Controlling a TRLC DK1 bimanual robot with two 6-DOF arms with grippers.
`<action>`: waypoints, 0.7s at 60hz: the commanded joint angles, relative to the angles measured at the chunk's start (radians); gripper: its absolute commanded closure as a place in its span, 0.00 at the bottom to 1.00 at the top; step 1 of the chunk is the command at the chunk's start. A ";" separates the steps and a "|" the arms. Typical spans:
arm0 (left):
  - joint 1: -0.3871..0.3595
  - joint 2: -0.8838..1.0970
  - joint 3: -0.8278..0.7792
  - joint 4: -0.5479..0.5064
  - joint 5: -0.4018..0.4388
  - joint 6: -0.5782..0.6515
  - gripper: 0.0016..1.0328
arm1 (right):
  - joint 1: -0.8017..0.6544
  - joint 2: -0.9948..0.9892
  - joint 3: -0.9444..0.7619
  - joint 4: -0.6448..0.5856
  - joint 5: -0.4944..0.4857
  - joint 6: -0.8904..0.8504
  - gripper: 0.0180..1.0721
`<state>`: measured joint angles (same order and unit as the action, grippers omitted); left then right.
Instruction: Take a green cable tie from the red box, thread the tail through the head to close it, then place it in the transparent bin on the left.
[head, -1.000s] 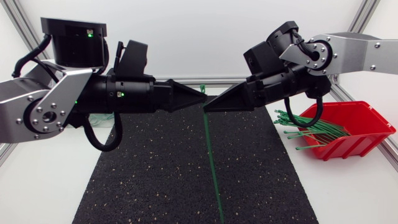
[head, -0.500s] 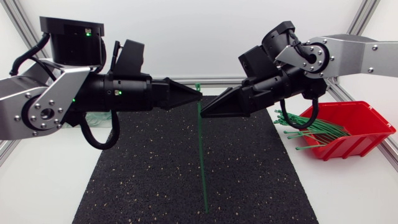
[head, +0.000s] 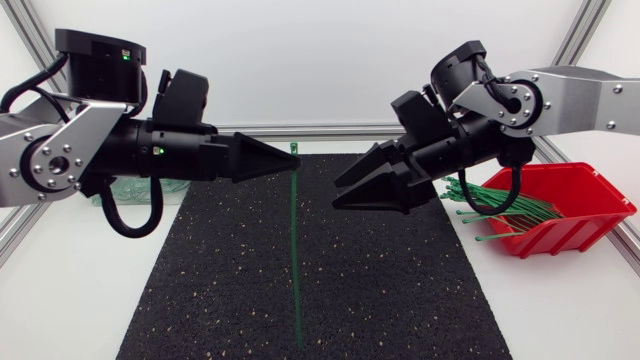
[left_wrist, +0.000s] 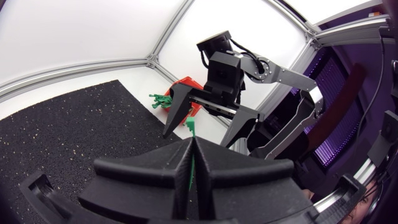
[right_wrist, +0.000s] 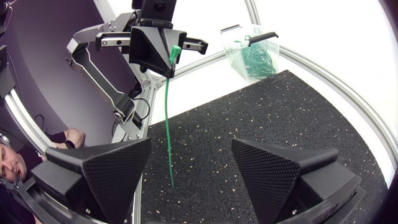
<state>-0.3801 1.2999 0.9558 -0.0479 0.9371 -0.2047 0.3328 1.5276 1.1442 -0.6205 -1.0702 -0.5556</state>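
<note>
My left gripper (head: 293, 160) is shut on a green cable tie (head: 296, 250) just below its head, above the black mat. The tie hangs straight down, unlooped, its tail end near the mat. In the left wrist view the tie (left_wrist: 191, 163) shows between the closed fingers. My right gripper (head: 340, 193) stands open a short way right of the tie, touching nothing. From the right wrist view its wide-apart fingers (right_wrist: 118, 174) frame the hanging tie (right_wrist: 168, 124) and the left gripper (right_wrist: 158, 53). The red box (head: 575, 205) holds several green ties (head: 500, 208).
A black speckled mat (head: 400, 290) covers the table's middle. The transparent bin (right_wrist: 252, 56), with green ties inside, sits at the far left corner beyond the mat, mostly hidden behind my left arm in the head view. An aluminium frame rail (head: 345, 130) runs along the back.
My right gripper opened, let go of the tie and drew back to the right. The left arm shifted left with the tie, which now hangs from it alone.
</note>
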 joint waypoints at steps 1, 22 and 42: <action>0.024 0.025 0.035 -0.007 0.052 0.024 0.96 | 0.000 -0.032 -0.035 -0.015 0.007 -0.061 0.03; 0.110 0.108 0.046 -0.010 0.213 0.048 0.96 | 0.140 -0.116 -0.107 -0.007 0.581 -0.175 0.03; 0.118 0.116 0.038 -0.010 0.229 0.057 0.96 | 0.157 -0.116 -0.054 -0.071 0.655 -0.299 0.03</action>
<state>-0.2745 1.4017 0.9771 -0.0555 1.1446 -0.1703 0.4957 1.4147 1.0653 -0.6617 -0.4351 -0.7952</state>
